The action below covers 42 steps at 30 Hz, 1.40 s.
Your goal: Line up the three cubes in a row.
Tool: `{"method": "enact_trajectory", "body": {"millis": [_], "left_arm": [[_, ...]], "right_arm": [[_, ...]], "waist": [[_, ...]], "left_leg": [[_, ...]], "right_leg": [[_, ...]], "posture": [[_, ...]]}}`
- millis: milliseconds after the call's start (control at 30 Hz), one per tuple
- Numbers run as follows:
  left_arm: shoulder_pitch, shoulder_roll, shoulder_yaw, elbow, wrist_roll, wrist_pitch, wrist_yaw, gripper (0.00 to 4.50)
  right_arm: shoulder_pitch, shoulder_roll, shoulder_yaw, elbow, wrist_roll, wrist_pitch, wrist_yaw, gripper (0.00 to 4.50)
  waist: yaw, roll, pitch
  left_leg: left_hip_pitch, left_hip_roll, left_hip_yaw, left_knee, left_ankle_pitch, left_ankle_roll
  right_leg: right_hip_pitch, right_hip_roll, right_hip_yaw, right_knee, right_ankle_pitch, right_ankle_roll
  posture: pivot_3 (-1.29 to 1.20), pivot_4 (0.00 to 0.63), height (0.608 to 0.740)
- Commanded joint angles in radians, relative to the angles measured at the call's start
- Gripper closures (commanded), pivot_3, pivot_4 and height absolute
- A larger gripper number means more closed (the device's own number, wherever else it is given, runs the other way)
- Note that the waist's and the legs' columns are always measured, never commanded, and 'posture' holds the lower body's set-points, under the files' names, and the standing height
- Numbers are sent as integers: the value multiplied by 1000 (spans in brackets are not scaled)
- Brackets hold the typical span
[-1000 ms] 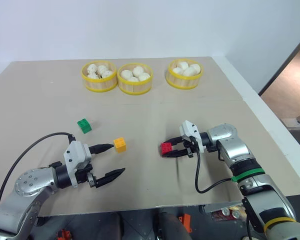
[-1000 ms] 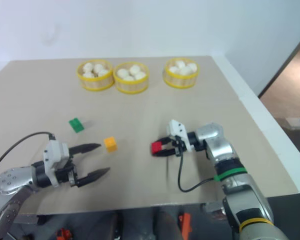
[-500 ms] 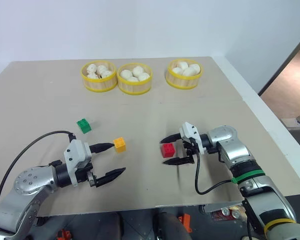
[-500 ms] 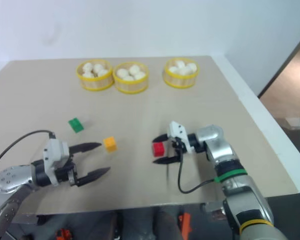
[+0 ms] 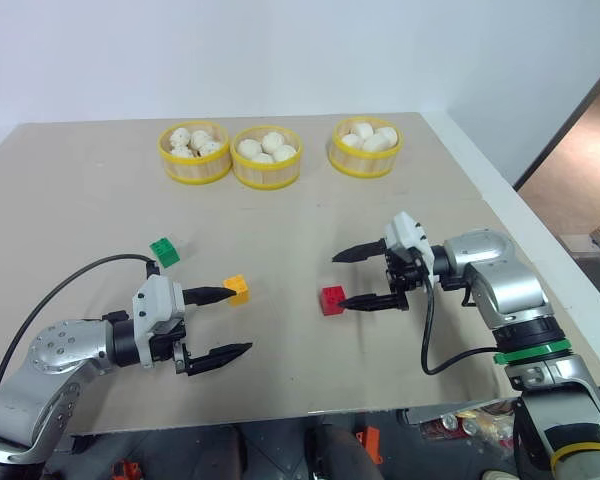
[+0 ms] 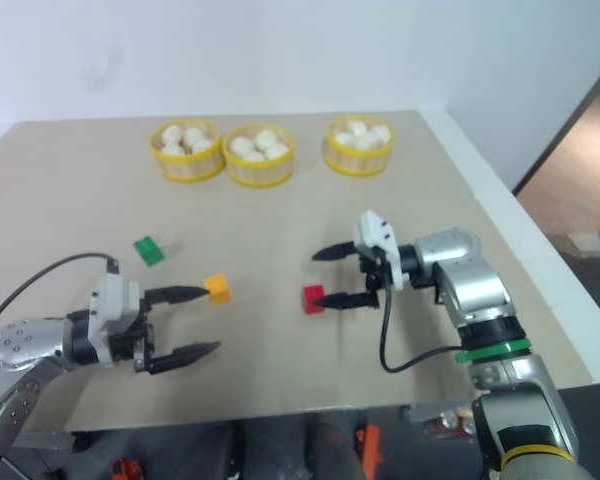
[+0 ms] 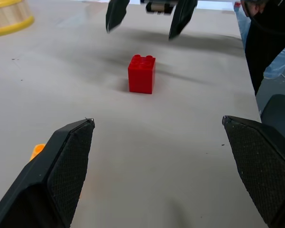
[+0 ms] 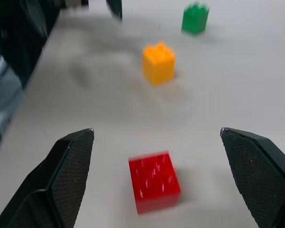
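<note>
The right gripper [image 5: 362, 277] has just released the red cube [image 5: 332, 299] and lifted clear, jaws spread, leaving it on the table [image 5: 400, 360] roughly level with the yellow-orange cube [image 5: 237, 288], the green cube [image 5: 164, 250] farther back; the left gripper [image 5: 222, 323] hangs spread, empty.

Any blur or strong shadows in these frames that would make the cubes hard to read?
Right wrist view: the red cube is slightly smeared, the yellow-orange cube and green cube soft. Left wrist view: red cube crisp with a soft shadow beside it. Head views: even light, faint shadows on the table.
</note>
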Motion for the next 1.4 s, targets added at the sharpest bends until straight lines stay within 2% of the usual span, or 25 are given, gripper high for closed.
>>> {"method": "enact_trajectory", "body": {"millis": [33,167,367,633,867,1400], "left_arm": [[25,-52,89,-30,16,-20,129,0],[41,-111,166,-15,40,4,280,0],[-27,-124,213,102,82,-11,375,0],[-186,-61,199,363,65,25,280,0],[-335,-47,163,576,86,24,219,0],[-487,-42,72,840,210,-53,137,0]], "right_arm": [[5,22,-69,-199,128,116,-78,56],[31,61,-88,-338,213,217,-181,56],[66,62,-83,-407,224,228,-249,56],[82,66,-78,-412,200,194,-322,56],[98,48,-72,-427,187,185,-352,56],[119,11,-79,-453,191,188,-390,56]], "waist": [[2,0,0],[1,0,0],[4,-1,0],[2,-1,0],[2,-1,0],[2,-1,0]], "left_leg": [[0,1,-1,0,0,0],[0,2,-1,0,0,0],[0,1,-1,2,0,0],[-1,1,1,5,0,0],[-2,2,0,4,0,0],[-3,2,0,4,0,0]], "right_leg": [[0,1,-1,0,-1,-1],[0,2,0,1,0,0],[0,1,-1,1,0,-1],[-1,1,0,1,2,-2],[-2,3,-1,1,2,-2],[-2,3,-1,1,4,1]], "posture": [[0,150,740],[0,150,740],[0,150,740],[0,150,740],[0,150,740],[0,150,740]]}}
